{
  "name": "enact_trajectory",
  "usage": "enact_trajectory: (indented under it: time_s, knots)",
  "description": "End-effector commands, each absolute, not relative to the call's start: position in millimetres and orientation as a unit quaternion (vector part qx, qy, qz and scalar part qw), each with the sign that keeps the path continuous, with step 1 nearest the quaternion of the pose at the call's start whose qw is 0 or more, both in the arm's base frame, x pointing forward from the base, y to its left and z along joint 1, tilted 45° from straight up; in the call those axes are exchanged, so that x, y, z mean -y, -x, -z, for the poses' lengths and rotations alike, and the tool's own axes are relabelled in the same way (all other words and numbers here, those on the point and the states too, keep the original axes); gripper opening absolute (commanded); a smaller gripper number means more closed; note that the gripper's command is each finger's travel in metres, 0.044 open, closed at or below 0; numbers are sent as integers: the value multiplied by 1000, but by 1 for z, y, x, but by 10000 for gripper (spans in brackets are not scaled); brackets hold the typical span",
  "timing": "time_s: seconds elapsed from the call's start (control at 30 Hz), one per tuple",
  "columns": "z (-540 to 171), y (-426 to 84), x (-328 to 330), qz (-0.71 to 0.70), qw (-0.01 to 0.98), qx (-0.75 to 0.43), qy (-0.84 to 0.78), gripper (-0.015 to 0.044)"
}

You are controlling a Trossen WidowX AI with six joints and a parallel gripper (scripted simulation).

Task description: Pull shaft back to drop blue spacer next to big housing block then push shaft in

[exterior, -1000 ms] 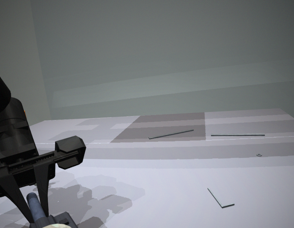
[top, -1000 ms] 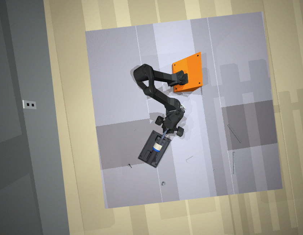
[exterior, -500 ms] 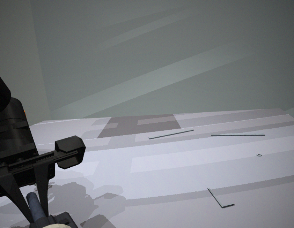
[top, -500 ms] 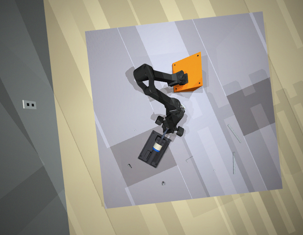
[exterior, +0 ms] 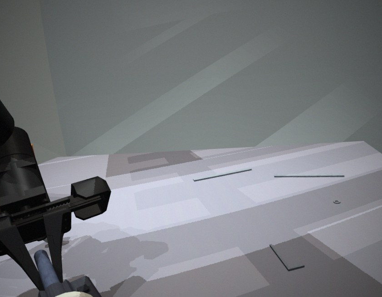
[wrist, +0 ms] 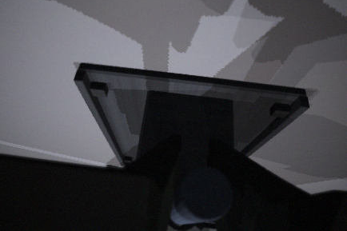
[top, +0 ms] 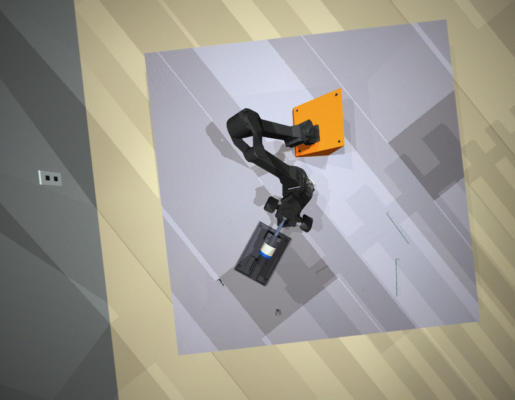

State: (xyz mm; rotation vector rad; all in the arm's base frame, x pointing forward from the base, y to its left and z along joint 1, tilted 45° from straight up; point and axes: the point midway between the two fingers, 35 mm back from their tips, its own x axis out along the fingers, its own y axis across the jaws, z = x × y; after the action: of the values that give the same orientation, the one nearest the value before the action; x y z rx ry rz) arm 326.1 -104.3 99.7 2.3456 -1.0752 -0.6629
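Observation:
The dark housing base (top: 252,243) (wrist: 192,77) lies on the table in the top view. A blue spacer (top: 265,255) sits around the shaft line, against the dark big housing block (top: 259,266). A cream spacer band (top: 267,248) sits beside it on the gripper side; I cannot tell how many spacers make it up. The blue-grey shaft (top: 278,230) (exterior: 46,266) (wrist: 205,194) sticks out of the housing toward the arm. My gripper (top: 283,222) (exterior: 51,281) (wrist: 193,146) is shut on the shaft, its fingers on either side of it. The fingertips are partly hidden in the top view.
The arm's orange pedestal (top: 326,116) stands behind the arm. Thin strips (top: 397,227) (exterior: 222,175) and an L-shaped flat piece (top: 321,270) (exterior: 287,260) lie on the table. Small pieces (top: 220,282) (top: 277,312) lie near the housing. A small ring (exterior: 336,201) lies farther off.

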Motion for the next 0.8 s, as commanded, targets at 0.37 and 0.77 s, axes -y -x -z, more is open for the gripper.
enact_trajectory:
  time_s: [0.37, 0.77]
  knots:
    - [-99, -324, 104, 241, 234, 394, -856, 0]
    - [-99, -323, 103, 241, 234, 394, -856, 0]
